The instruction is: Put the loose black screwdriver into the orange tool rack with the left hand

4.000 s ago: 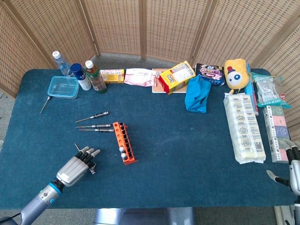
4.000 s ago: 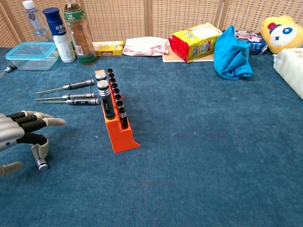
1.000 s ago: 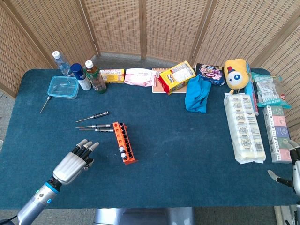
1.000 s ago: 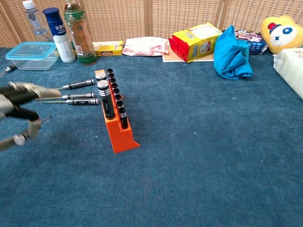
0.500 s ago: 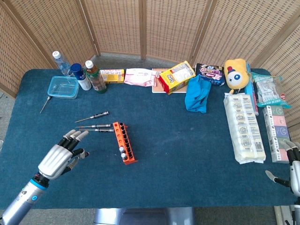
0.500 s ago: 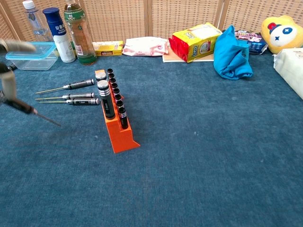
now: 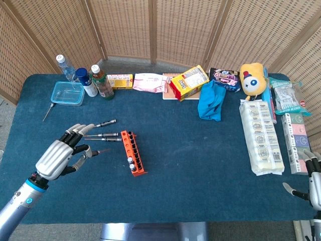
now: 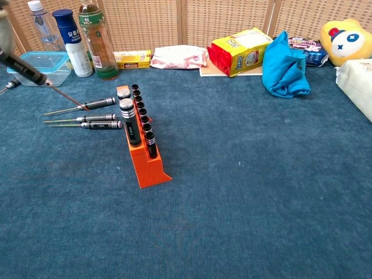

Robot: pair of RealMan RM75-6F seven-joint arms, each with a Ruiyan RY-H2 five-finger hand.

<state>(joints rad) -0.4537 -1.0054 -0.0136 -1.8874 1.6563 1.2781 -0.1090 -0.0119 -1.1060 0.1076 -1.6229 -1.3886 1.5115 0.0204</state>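
Left hand (image 7: 59,156) grips black screwdriver (image 8: 26,71), lifted off tabletop (image 7: 200,165), tip toward orange tool rack (image 7: 133,152); pickup done, insertion left; right hand (image 7: 313,182) idle, fingers apart.

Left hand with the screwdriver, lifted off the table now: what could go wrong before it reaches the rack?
1. The left hand holds the black screwdriver slanted, tip down; it likely needs righting before it enters the orange tool rack, or it could jam or tip the rack.
2. Three more screwdrivers lie between hand and rack; a low sweep could knock them.
3. The grip looks light, so the tool may slip.
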